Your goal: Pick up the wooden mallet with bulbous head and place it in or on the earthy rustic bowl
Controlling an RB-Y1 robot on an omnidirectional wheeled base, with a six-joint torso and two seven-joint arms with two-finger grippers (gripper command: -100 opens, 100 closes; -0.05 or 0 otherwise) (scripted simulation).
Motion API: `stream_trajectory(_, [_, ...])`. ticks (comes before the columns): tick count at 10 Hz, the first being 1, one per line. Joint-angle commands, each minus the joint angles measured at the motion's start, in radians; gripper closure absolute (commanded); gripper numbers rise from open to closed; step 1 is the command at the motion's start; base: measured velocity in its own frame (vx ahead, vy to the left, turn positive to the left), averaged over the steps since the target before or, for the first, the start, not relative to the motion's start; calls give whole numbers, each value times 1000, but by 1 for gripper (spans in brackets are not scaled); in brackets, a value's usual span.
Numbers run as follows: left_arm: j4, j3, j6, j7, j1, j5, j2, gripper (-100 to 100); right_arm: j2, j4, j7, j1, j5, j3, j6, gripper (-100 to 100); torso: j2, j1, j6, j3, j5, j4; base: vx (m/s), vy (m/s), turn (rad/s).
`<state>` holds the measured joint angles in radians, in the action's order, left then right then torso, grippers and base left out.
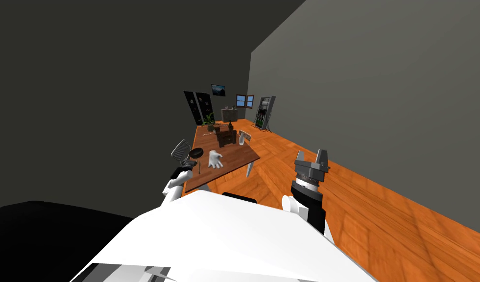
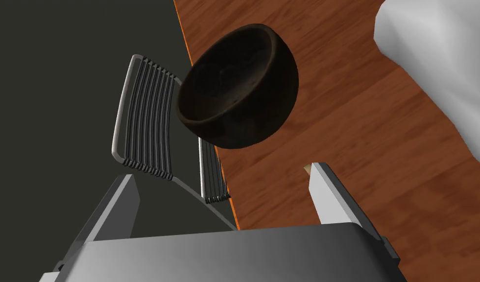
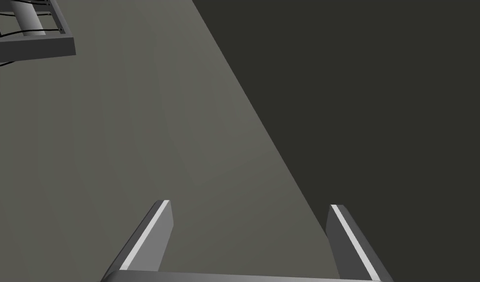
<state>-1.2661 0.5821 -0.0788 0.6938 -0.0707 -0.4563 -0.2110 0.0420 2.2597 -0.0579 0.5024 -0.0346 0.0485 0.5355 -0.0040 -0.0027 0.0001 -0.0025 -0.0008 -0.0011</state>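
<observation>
A dark brown round bowl (image 2: 239, 85) sits near the wooden table's (image 2: 361, 147) edge, just ahead of my left gripper (image 2: 224, 196), which is open and holds nothing. A small tan tip (image 2: 307, 169) peeks out beside one finger; I cannot tell what it belongs to. In the head view the bowl (image 1: 197, 152) lies beyond my left gripper (image 1: 187, 165), and a thin pale stick, perhaps the mallet (image 1: 200, 168), lies on the table beside it. My right gripper (image 1: 311, 156) is raised over the floor to the right, open (image 3: 251, 230).
A slatted metal chair (image 2: 146, 117) stands at the table's edge beside the bowl. A white glove-like hand (image 1: 215, 159) lies right of the bowl. Farther along the table (image 1: 234, 156) are a dark box (image 1: 225, 137), a bottle and a plant.
</observation>
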Motion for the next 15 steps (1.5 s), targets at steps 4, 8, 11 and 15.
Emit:
stream_trajectory(4, [124,65,-78,79,51,-51,-19,-100,0,0,0,0,0,0,0,0,1,0,0,1,0,0,47,-55,30])
stream_trajectory(8, [219,103,-121,120,82,-77,-32,-100,0,0,0,0,0,0,0,0,2,2,0,1,0,0,34,-31,20])
stream_trajectory(11, [290,135,-159,156,109,-100,-46,-100,0,0,0,0,0,0,0,0,0,0,0,0,0,0,49,-51,31])
stream_trajectory(15, [386,183,-213,209,147,-133,-72,-100,0,0,0,0,0,0,0,0,2,1,0,1,0,0,32,-35,25])
